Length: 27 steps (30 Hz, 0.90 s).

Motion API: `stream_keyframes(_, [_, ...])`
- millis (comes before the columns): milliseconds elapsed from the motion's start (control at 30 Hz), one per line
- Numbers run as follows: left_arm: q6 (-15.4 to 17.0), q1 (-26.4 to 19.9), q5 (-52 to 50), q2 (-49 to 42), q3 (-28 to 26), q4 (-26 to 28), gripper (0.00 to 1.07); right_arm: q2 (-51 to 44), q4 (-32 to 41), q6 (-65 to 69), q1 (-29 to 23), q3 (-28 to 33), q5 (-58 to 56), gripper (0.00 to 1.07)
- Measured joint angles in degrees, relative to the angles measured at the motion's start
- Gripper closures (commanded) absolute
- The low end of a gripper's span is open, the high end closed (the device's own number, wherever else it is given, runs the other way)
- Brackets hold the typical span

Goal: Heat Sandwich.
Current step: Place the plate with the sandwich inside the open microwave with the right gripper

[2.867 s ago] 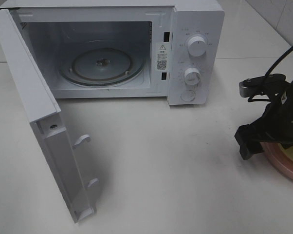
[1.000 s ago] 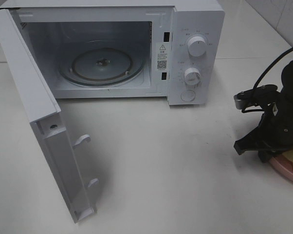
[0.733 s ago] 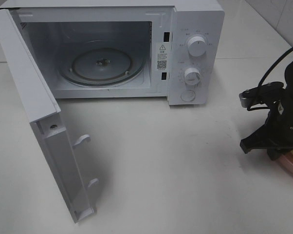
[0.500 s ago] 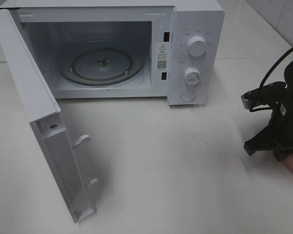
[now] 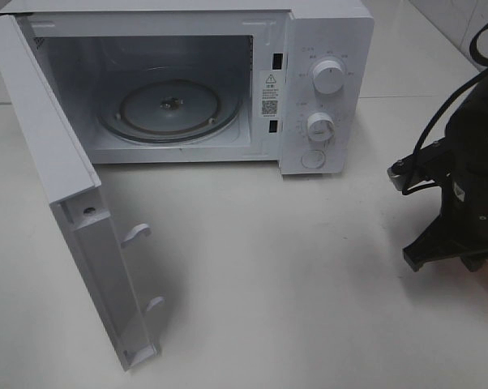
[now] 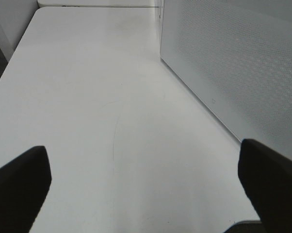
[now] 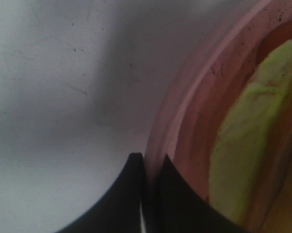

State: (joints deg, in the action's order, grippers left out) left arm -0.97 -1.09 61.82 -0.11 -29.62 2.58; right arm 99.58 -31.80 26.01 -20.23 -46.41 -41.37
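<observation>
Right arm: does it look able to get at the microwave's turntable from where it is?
Probably yes. The microwave door stands swung wide to the left, the turntable is bare, and only open table lies between it and the right pincer, which appears shut on the pink plate's rim.

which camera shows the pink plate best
Right wrist view: the plate rim fills it close up, right gripper shut on its edge. Exterior high catches only a sliver behind the arm; left wrist shows none.

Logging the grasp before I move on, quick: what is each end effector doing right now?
Left end effector: open, holding nothing.
Right end effector: shut on the rim of the pink plate.
</observation>
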Motion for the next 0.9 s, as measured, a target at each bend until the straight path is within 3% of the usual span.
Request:
stream_keyframes(333, [0.00,0.00,0.00,0.00,0.00,0.00,0.07,-4.58,-1.20,0.23,-4.47,0.40,-5.39,1.07])
stream_keyframes(900, [0.00,0.00,0.00,0.00,0.00,0.00,0.07,-13.87,-0.69,0.29,-17.48,4.70,-10.60,1.07])
